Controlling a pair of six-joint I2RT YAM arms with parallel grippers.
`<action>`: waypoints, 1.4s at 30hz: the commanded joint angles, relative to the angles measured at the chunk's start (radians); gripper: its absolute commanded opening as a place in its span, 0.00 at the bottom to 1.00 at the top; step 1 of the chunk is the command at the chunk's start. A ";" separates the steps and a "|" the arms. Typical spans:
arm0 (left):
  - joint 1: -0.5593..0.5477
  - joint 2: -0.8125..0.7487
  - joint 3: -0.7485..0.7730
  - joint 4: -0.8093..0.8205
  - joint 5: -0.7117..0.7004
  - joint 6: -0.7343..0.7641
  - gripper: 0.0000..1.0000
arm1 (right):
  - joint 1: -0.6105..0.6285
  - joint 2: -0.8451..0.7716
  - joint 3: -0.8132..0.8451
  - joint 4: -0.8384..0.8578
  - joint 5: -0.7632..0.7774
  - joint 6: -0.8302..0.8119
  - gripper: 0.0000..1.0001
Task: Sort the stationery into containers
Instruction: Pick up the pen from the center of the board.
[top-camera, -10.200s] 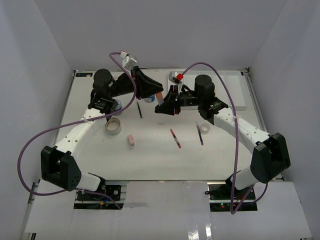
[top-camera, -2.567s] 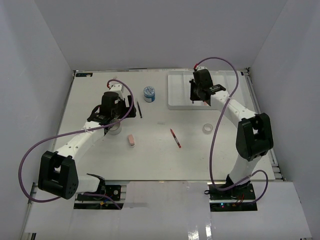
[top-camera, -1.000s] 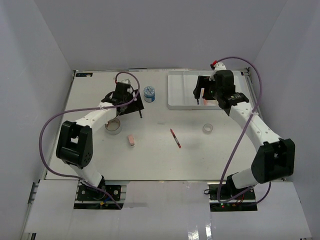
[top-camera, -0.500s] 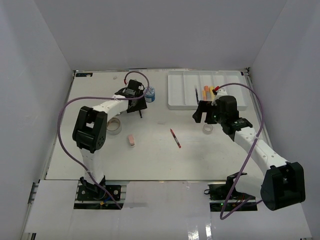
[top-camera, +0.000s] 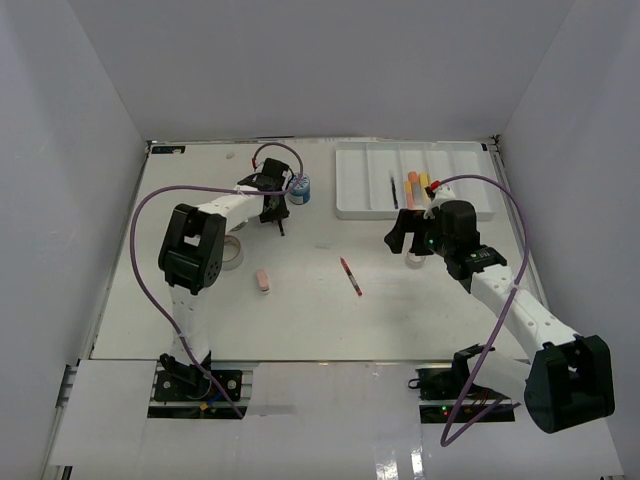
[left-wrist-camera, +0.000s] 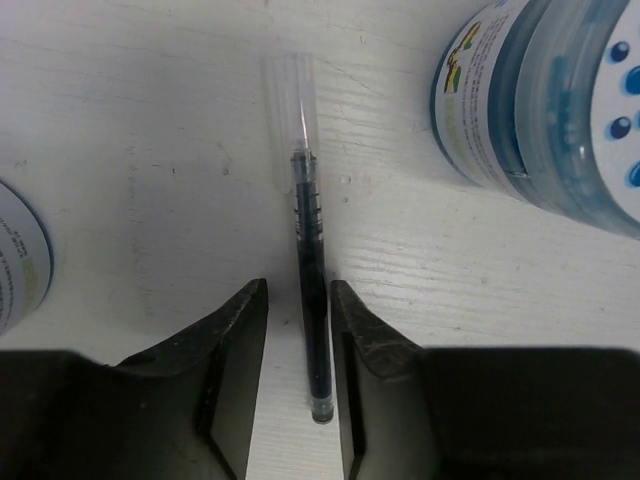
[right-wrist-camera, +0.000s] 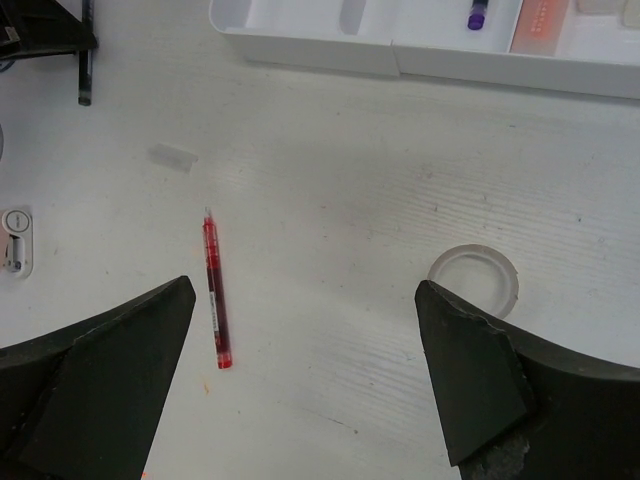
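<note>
A thin black pen (left-wrist-camera: 310, 300) lies on the table beside the blue-lid jar (left-wrist-camera: 560, 100). My left gripper (left-wrist-camera: 298, 287) straddles the pen, jaws narrow but open, with a slim gap at the left finger. From above, that gripper (top-camera: 276, 208) sits just over the pen (top-camera: 281, 226). My right gripper (right-wrist-camera: 305, 290) hangs wide open over bare table between the red pen (right-wrist-camera: 215, 295) and the small tape roll (right-wrist-camera: 474, 278). The white tray (top-camera: 360, 185) at the back right holds a dark pen plus orange and yellow markers.
A larger tape roll (top-camera: 228, 253) and a pink eraser (top-camera: 262, 281) lie left of centre. A second labelled jar (left-wrist-camera: 18, 262) shows at the left edge of the left wrist view. The tray's front wall (right-wrist-camera: 400, 58) runs along the top of the right wrist view.
My left gripper's jaws have narrowed around the black pen. My right arm has drawn back from the tray toward the near side, now over the small tape roll, jaws wide.
</note>
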 joint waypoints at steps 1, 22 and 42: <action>-0.004 -0.004 0.016 -0.009 -0.006 -0.004 0.41 | 0.001 -0.030 -0.012 0.059 -0.021 -0.015 0.98; -0.007 -0.411 -0.342 0.277 0.367 -0.050 0.00 | 0.087 0.047 0.042 0.159 -0.163 -0.015 0.97; -0.090 -0.676 -0.670 0.968 0.626 -0.282 0.00 | 0.313 0.323 0.306 0.325 -0.203 0.132 0.91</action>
